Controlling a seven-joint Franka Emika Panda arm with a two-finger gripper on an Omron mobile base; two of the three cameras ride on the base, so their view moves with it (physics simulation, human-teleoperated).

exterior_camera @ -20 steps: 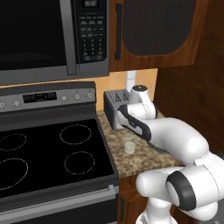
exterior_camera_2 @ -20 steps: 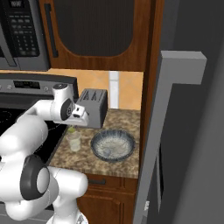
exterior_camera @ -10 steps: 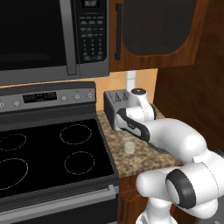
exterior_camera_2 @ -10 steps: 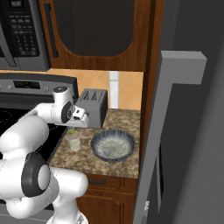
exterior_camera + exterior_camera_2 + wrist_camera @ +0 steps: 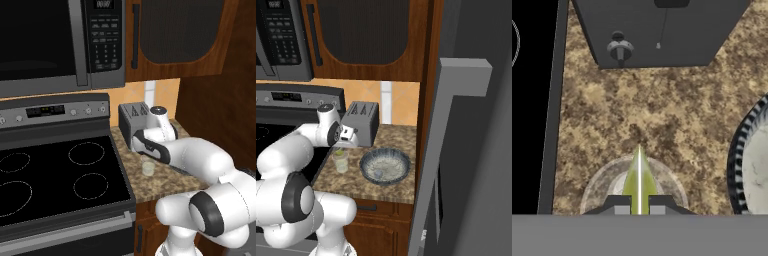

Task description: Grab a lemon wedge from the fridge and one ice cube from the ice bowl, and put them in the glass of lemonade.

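In the left base view the glass of lemonade [image 5: 148, 168] stands on the worktop [image 5: 165, 182] before the toaster [image 5: 133, 121]. In the right base view the ice bowl [image 5: 385, 165] sits just beside it. In the hand view the gripper [image 5: 639, 204] is closed on the lemon wedge [image 5: 639, 177], its long axis pointing away from the fingertips, over the glass.

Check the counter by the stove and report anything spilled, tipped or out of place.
Nothing stands out. The glass of lemonade stands upright beside the ice bowl, both level on the counter, no spill. The tool is shut on the lemon wedge, right above the glass.
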